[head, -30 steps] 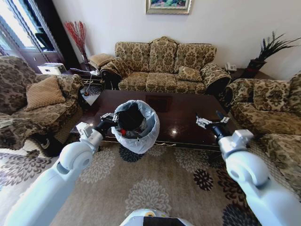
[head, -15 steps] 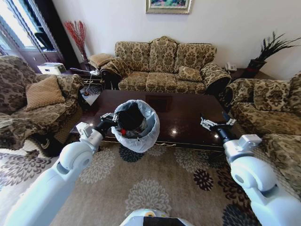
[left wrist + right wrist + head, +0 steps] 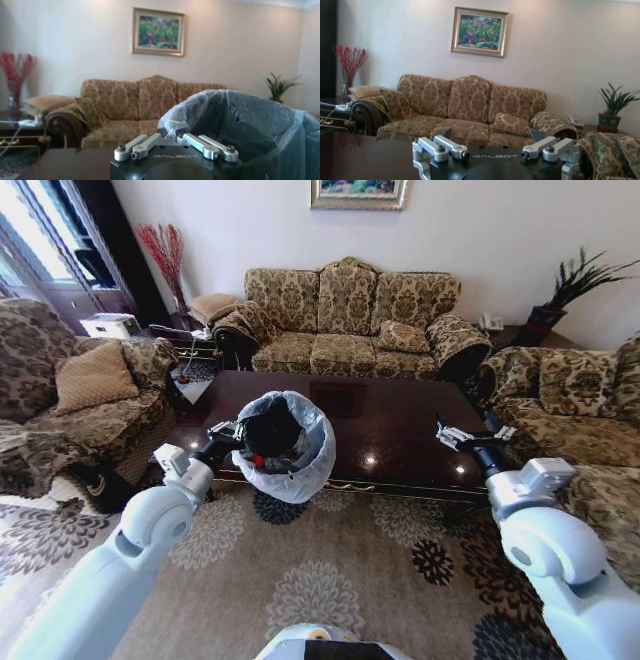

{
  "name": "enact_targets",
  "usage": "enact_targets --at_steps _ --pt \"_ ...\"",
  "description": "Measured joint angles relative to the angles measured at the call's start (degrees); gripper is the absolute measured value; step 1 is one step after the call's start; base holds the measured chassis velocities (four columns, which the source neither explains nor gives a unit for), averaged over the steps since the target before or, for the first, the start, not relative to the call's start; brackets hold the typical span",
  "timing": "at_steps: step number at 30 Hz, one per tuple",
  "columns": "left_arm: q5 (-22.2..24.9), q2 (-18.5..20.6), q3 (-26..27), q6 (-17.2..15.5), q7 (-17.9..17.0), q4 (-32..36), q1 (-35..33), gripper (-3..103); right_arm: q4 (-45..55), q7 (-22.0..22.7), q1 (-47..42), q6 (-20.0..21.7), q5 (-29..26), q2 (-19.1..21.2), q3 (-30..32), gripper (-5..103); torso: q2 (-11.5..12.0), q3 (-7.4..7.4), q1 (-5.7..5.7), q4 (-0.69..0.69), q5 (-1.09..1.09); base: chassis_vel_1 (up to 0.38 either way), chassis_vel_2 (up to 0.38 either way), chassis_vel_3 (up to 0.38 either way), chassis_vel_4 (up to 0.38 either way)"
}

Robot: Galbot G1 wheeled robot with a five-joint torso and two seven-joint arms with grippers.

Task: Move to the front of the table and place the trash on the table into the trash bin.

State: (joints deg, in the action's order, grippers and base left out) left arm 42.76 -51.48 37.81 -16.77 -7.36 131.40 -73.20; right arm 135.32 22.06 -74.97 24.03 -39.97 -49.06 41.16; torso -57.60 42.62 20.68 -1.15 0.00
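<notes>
Holding the trash bin (image 3: pixel 283 444) up by its bagged rim, our left pincer (image 3: pixel 226 431) stays clamped on it above the near edge of the counter (image 3: pixel 400 430); a red-labelled scrap of trash (image 3: pixel 262 461) lies inside the bin. Over the counter's right end, our right pincer (image 3: pixel 474 436) hangs with its fingers spread wide, gripping nothing, well apart from the bin.
</notes>
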Motion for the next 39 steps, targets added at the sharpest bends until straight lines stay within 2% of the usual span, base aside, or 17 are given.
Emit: enact_targets --at_steps 3,6,11,12,15,25,28,31,34,35,39 --pt "-0.81 -2.84 5.08 1.65 0.68 1.54 -5.14 3 -0.37 -0.44 -0.07 -0.51 0.01 -0.15 0.06 100 0.00 0.00 -0.01 -0.05 0.00 0.000 0.000 0.000 0.000" --pt "-1.31 -3.57 6.47 1.72 0.84 1.64 -6.60 3 -0.45 -0.77 0.00 -0.52 0.01 -0.15 -0.10 100 -0.01 0.00 -0.01 -0.01 0.00 0.000 0.000 0.000 0.000" --pt "-4.72 -7.28 14.37 2.53 1.21 2.51 -12.75 3 -1.67 -1.22 1.15 -0.55 0.03 -0.14 -1.01 100 -0.01 0.00 0.00 -0.02 0.01 0.000 0.000 0.000 0.000" --pt "-4.72 -7.28 14.37 2.53 1.21 2.51 -12.75 3 -1.67 -1.22 1.15 -0.55 0.03 -0.14 -1.01 100 -0.01 0.00 0.00 -0.02 0.01 0.000 0.000 0.000 0.000" --pt "-7.73 -10.51 21.17 3.09 1.56 3.19 -18.08 3 -1.80 -1.11 0.70 -0.62 0.05 -0.41 -0.49 100 -0.01 0.00 -0.01 -0.04 0.00 0.000 0.000 0.000 0.000" --pt "-8.17 -11.09 22.39 3.22 1.90 3.19 -19.01 3 -2.61 -1.37 0.74 -0.62 0.25 -0.78 -1.59 100 -0.01 0.00 0.00 0.02 0.00 0.000 0.000 0.000 0.000" --pt "-8.00 -11.74 24.17 3.38 1.92 -0.46 -20.17 3 -3.22 -1.49 0.93 -0.66 0.67 -0.97 -2.22 100 -0.01 0.00 0.00 0.01 0.01 0.000 0.000 0.000 0.000" --pt "-7.39 -12.89 27.48 3.29 1.45 -8.80 -22.43 3 -3.68 -1.26 1.22 -0.73 1.10 -1.17 -2.91 100 -0.01 0.00 0.00 -0.02 -0.02 0.000 0.000 0.000 0.000" --pt "-7.06 -13.35 28.88 3.28 1.27 -12.17 -23.32 3 -3.71 -1.01 1.72 -0.74 1.18 -1.16 -3.63 100 -0.01 0.00 0.00 -0.02 -0.03 0.000 0.000 0.000 0.000" --pt "-7.00 -13.58 29.52 3.18 1.13 -13.81 -23.77 3 -3.71 -0.85 1.95 -0.73 1.20 -1.14 -4.13 100 0.00 0.00 0.00 -0.06 -0.04 0.000 0.000 0.000 0.000" --pt "-6.83 -13.64 29.74 3.17 1.24 -14.43 -23.86 3 -3.63 -0.79 1.95 -0.68 1.29 -1.03 -4.61 100 -0.01 0.00 0.00 -0.02 0.00 0.000 0.000 0.000 0.000"
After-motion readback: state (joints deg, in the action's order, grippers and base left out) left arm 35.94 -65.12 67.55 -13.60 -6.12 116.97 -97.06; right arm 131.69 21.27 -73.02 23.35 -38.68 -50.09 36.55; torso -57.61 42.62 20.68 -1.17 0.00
